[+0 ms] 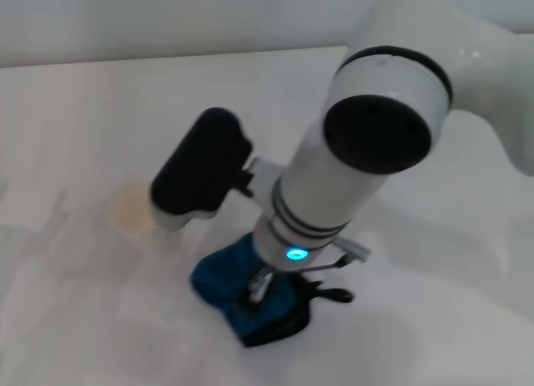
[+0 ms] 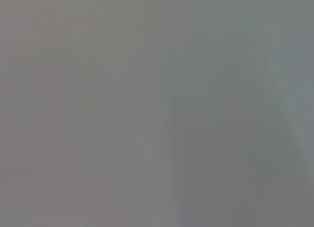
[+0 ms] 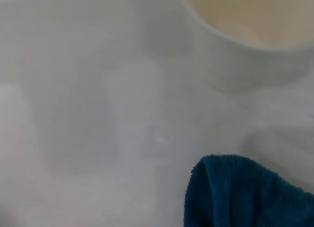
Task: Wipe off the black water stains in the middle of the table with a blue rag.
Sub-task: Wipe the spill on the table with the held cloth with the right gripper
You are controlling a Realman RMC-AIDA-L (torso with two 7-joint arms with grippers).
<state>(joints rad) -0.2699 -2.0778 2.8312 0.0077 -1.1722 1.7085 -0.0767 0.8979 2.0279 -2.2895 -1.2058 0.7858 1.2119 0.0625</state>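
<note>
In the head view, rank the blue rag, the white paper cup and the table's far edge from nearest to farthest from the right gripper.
1. The blue rag: directly under the right gripper, on the table near the front.
2. The white paper cup: farther off, toward the robot's left and slightly back.
3. The table's far edge: farthest, along the back.

Right arm (image 1: 350, 165): glossy white tubular links, black joint cap, black bands, cyan indicator light, black wrist module.
</note>
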